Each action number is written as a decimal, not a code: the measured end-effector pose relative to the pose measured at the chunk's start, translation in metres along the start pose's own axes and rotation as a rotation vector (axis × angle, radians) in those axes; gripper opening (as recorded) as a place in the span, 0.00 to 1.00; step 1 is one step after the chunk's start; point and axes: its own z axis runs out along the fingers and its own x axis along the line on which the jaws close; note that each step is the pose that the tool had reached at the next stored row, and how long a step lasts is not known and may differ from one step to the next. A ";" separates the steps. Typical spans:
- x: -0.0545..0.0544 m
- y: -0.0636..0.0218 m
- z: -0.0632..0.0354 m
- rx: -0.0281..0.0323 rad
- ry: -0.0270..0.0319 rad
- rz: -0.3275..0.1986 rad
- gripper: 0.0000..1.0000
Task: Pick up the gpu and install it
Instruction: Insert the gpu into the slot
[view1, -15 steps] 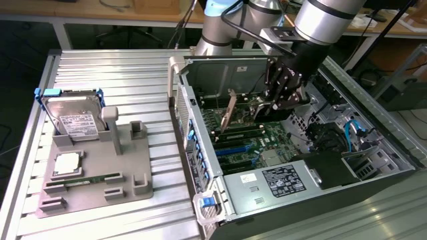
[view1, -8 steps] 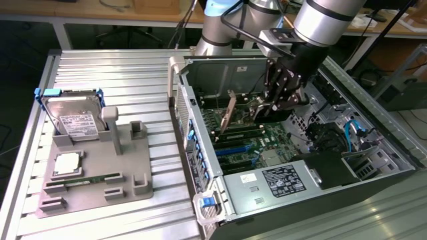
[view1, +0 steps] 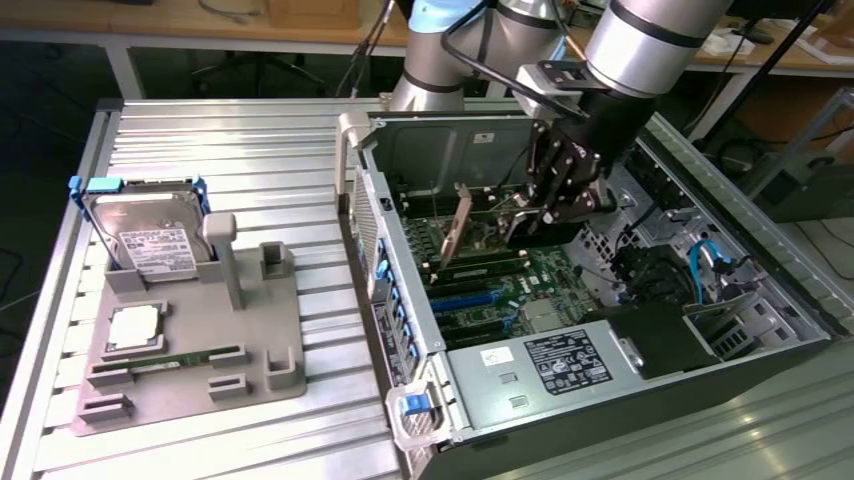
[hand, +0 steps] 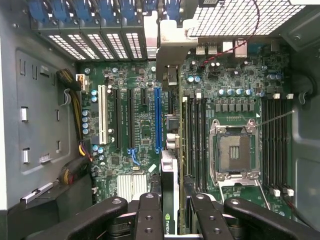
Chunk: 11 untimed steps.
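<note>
Fingers part-open, releasing gpu edge-on above motherboard.

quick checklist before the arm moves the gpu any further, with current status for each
1. Card held: no, the black gripper is opening around the thin green-brown gpu card, which stands on edge inside the open grey computer case.
2. Card upright between the gripper fingers, edge facing the green motherboard. ok.
3. Card lined up over the long blue expansion slot: it sits beside that slot, exact alignment cannot tell.
4. Slot free of debris: looks bare. ok.
5. Card seated in a slot: cannot tell.
6. Silver hard drive with white label stays on the grey fixture outside the case, away from the arm. ok.
</note>
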 end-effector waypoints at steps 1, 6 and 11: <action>0.000 0.0000 0.0004 0.0000 -0.0001 0.000 0.27; 0.000 -0.0002 0.0024 0.0000 0.0000 -0.001 0.27; 0.000 -0.0003 0.0044 0.0000 -0.0001 -0.001 0.27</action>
